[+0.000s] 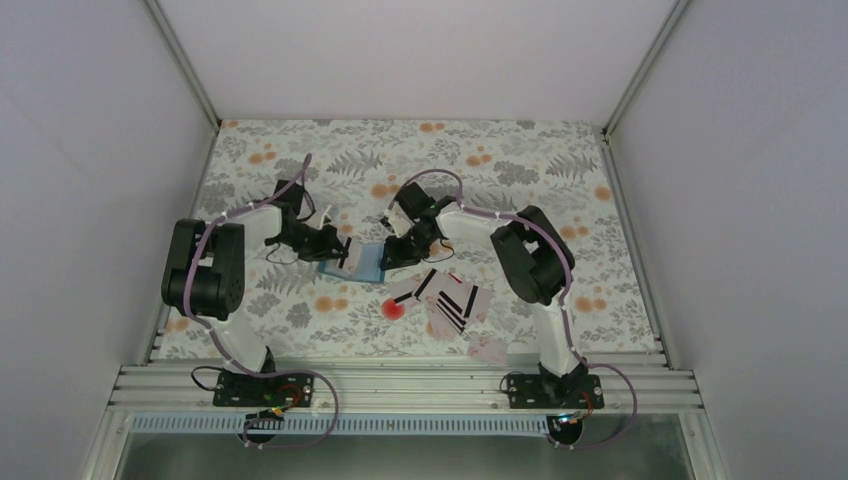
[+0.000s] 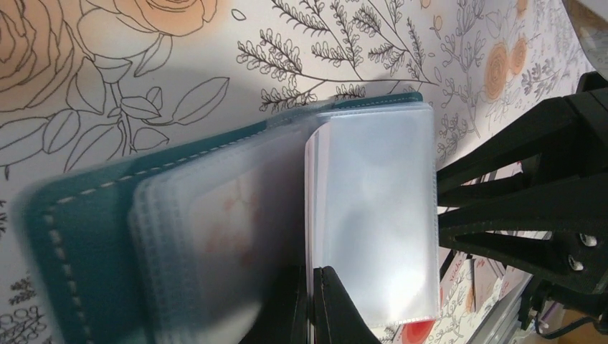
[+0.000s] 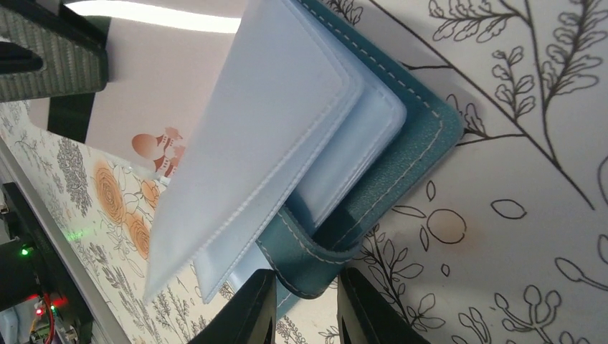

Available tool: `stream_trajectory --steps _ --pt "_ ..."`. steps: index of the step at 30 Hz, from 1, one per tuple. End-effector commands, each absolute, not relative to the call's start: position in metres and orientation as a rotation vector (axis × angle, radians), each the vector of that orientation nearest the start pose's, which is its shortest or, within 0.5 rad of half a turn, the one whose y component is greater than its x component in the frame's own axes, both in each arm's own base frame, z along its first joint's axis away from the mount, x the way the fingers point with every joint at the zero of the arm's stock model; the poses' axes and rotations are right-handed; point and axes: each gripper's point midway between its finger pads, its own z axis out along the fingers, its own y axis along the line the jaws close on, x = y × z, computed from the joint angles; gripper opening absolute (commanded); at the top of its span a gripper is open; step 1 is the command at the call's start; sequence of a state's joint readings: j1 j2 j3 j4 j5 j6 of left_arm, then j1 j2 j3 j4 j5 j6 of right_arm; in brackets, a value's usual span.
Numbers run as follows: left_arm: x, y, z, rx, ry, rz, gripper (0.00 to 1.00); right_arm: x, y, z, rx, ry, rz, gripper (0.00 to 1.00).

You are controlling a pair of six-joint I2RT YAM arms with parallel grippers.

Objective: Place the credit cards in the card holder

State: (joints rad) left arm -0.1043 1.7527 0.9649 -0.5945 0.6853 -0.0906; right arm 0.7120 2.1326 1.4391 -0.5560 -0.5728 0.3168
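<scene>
Credit cards (image 1: 447,300) lie mostly in a loose, overlapping heap on the floral cloth (image 1: 520,150) near the right arm's base, just beside a round red spot (image 1: 393,309); one pale card (image 3: 143,86) with a black stripe is up at the card holder (image 1: 365,265), which sits open at mid-table between the two arms. We judge the cards light, thin and stiff, with slick faces that would slide over one another; they are best pinched by a short edge, so that most of the length is free to enter a slot.

The left gripper (image 2: 311,287) is closed tight on that pale card, which stands on edge among the clear sleeves (image 2: 373,215). The right gripper (image 3: 307,287) is set narrow, and the holder's teal cover edge is caught between its fingers, pinned as far as we can tell.

The holder is soft: a grained, leather-like teal cover with pale stitching (image 3: 423,143) and rounded corners; inside are floppy, glossy plastic sleeves with welded, dotted seams, one lifted and bowed. We expect the sleeves to buckle and cling if the card meets them at an angle; we would keep the cover held down and feed the card square to the pocket mouth, though we cannot tell whether its leading edge is inside a pocket or only between two sleeves.
</scene>
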Motion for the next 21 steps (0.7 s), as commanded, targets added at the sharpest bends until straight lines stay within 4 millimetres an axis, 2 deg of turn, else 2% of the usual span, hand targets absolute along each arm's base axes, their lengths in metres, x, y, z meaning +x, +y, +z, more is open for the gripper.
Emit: stream_trajectory --steps 1,13,21 --pt "0.311 -0.141 0.017 0.103 2.845 -1.042 0.02 0.280 0.342 -0.033 -0.714 3.015 0.794 0.24" --pt "0.306 -0.154 0.018 0.157 2.791 -1.162 0.02 0.280 0.343 -0.038 -0.716 3.024 0.807 0.24" --pt "0.292 -0.162 0.011 0.106 2.786 -1.283 0.02 0.280 0.342 -0.038 -0.718 3.027 0.803 0.24"
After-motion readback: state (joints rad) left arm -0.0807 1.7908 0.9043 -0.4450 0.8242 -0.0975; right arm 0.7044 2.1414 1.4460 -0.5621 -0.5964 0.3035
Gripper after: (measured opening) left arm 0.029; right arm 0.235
